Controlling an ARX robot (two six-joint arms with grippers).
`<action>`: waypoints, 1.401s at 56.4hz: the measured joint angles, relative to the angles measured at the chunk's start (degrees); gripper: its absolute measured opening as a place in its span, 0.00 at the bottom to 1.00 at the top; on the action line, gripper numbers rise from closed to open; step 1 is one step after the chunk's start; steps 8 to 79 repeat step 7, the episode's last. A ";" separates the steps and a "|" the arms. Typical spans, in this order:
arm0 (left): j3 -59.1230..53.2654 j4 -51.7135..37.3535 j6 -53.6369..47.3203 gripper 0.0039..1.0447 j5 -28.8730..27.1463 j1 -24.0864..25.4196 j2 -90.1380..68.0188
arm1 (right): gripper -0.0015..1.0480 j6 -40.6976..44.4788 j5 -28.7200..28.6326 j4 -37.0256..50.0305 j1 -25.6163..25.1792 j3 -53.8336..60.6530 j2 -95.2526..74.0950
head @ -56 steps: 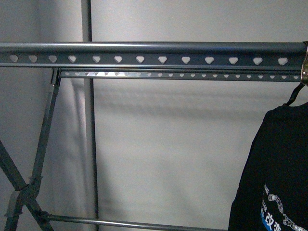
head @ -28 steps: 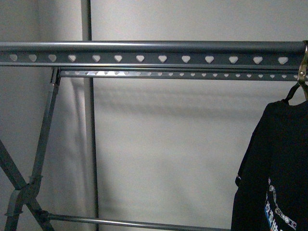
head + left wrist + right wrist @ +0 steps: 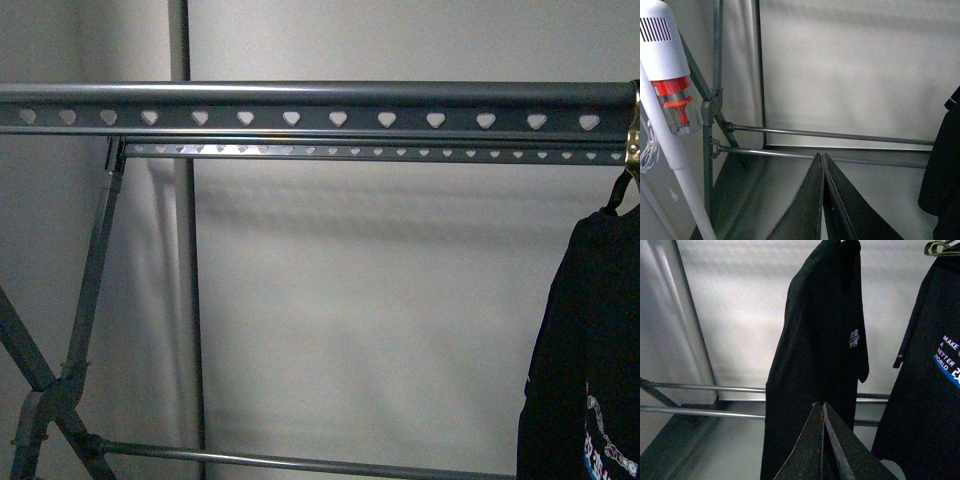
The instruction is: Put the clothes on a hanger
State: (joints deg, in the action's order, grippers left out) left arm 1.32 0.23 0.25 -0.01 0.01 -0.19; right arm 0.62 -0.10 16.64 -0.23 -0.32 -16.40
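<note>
The grey metal rack's top rail (image 3: 320, 108) with heart-shaped holes runs across the front view, a second rail just behind it. A black T-shirt (image 3: 590, 350) hangs from the rail at the far right on a small shiny hanger hook (image 3: 632, 150). In the right wrist view one black T-shirt (image 3: 820, 340) hangs edge-on straight ahead, and another (image 3: 930, 390) printed "MAKE A BETTER WORLD" hangs beside it. My right gripper (image 3: 821, 405) is shut, its tips in front of the edge-on shirt. My left gripper (image 3: 823, 156) is shut and empty, facing the rack's lower bars (image 3: 830, 135).
A white stick vacuum with an orange-and-clear bin (image 3: 667, 75) stands beside the rack's crossed legs (image 3: 710, 107). A pale wall is behind the rack. A black shirt's edge (image 3: 942, 170) shows in the left wrist view. A vertical pole (image 3: 185, 250) stands behind the rails.
In the front view the black T-shirt has shifted to the right, so less of it and its print shows. The rack has stayed put.
</note>
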 joint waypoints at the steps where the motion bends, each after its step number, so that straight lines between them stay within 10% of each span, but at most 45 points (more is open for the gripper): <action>1: 0.00 0.00 0.00 0.03 0.00 0.00 0.00 | 0.02 -0.02 0.00 -0.55 0.00 0.00 0.55; 79: 0.00 0.00 0.00 0.03 0.00 0.00 0.00 | 0.07 0.00 0.00 -2.40 0.00 0.00 2.51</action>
